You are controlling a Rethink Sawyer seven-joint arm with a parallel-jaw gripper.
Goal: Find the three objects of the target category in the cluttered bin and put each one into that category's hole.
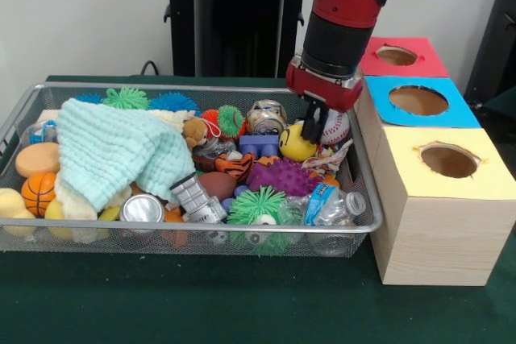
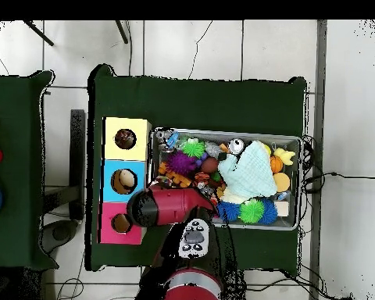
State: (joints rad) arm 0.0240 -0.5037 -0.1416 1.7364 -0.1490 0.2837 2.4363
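My gripper [image 1: 315, 128] hangs low over the right end of the wire bin [image 1: 24, 110], just above a yellow smiley ball [image 1: 295, 145] and beside a baseball [image 1: 336, 128]. I cannot make out whether it holds anything. The bin is packed with clutter: a mint cloth [image 1: 113, 151], a purple spiky ball [image 1: 282, 175], a green spiky ball [image 1: 256, 204], a small basketball [image 1: 38, 191], a silver can [image 1: 142, 208] and a crushed bottle [image 1: 332, 203]. In the overhead view the arm [image 2: 171, 207] covers the gripper at the bin's [image 2: 296, 183] left end.
Three wooden boxes with holes stand against the bin's right side: red top [image 1: 423, 46], blue top [image 1: 379, 86], yellow top [image 1: 484, 187]. From overhead they are yellow [image 2: 110, 125], blue [image 2: 109, 168] and pink [image 2: 106, 233]. Green cloth [image 1: 242, 304] covers the table.
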